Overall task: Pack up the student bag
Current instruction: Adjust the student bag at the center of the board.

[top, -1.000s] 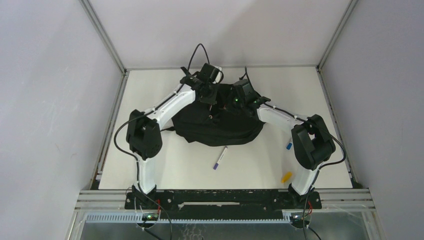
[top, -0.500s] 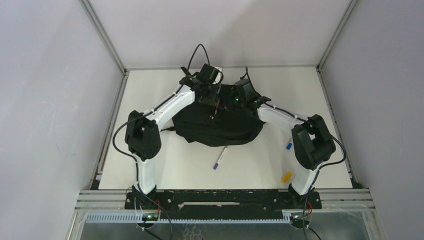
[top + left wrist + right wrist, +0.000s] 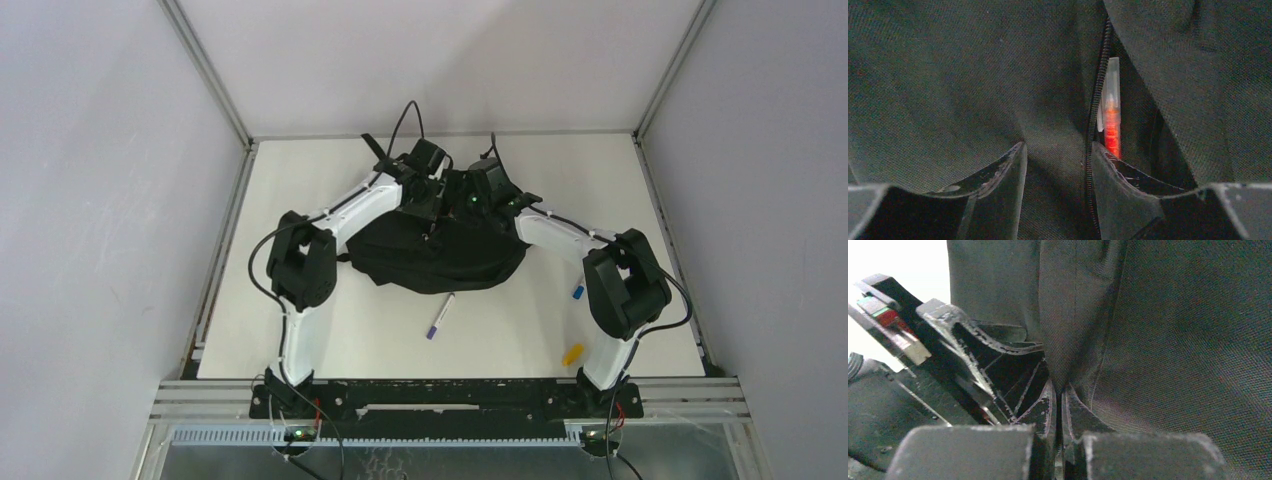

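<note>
The table (image 3: 300, 200) carries the bag (image 3: 440, 255), a slumped black heap lying toward 12 o'clock from the table's centre. Both arms reach in over the bag's far edge.

The right gripper (image 3: 1059, 387) is all but closed, with a fold of bag cloth pinched between its jaws. I judge it is holding the pocket mouth up. The left gripper (image 3: 1058, 146) sits at about 9 o'clock of the right one. Its jaws stand partly apart with only slack cloth and the zip (image 3: 1096, 100) between them, so it grips nothing.

In the left wrist view a red pen (image 3: 1111, 125) lies in the open slot just past the zip. It is at about 1 o'clock of the left gripper, clear cap pointing to 12 o'clock, and free of the fingers.

The step in hand looks like putting the red pen into the pocket, and that pen seems delivered.

On the bare table a purple pen (image 3: 439, 317) lies at 6 o'clock of the bag, just off its near edge. A small blue thing (image 3: 578, 291) lies at 4 o'clock. A small yellow thing (image 3: 573, 353) lies nearer the arm bases; both are too small to name.

Next, I judge the left gripper should lift straight out without snagging the zip and go for the purple pen. The right should soon open and let go of the cloth.
</note>
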`<move>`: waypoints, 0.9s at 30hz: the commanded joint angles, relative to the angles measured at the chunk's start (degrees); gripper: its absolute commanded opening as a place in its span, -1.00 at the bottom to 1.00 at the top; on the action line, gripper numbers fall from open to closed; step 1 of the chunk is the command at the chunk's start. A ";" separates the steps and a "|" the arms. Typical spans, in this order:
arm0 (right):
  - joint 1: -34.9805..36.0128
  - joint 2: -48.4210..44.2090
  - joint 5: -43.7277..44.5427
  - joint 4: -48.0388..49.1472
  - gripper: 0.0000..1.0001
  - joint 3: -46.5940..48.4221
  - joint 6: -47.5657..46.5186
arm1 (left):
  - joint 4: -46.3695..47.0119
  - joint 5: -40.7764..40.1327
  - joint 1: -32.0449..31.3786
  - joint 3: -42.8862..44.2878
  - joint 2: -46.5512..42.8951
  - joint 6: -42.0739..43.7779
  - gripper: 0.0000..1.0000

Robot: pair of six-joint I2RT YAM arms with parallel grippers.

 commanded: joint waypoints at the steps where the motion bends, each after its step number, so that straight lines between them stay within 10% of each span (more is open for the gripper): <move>1: -0.07 -2.66 -0.32 2.88 -1.00 0.83 0.38 | 0.86 -1.06 -0.28 2.42 1.58 0.45 0.10; 18: -0.24 -2.75 -0.41 2.18 -1.00 0.74 0.20 | 0.09 -4.86 -0.20 2.29 0.29 0.11 -0.99; 27: -0.24 -3.20 -0.24 1.83 -1.00 0.78 0.05 | 0.28 -3.64 -0.18 1.69 -6.29 0.18 -1.00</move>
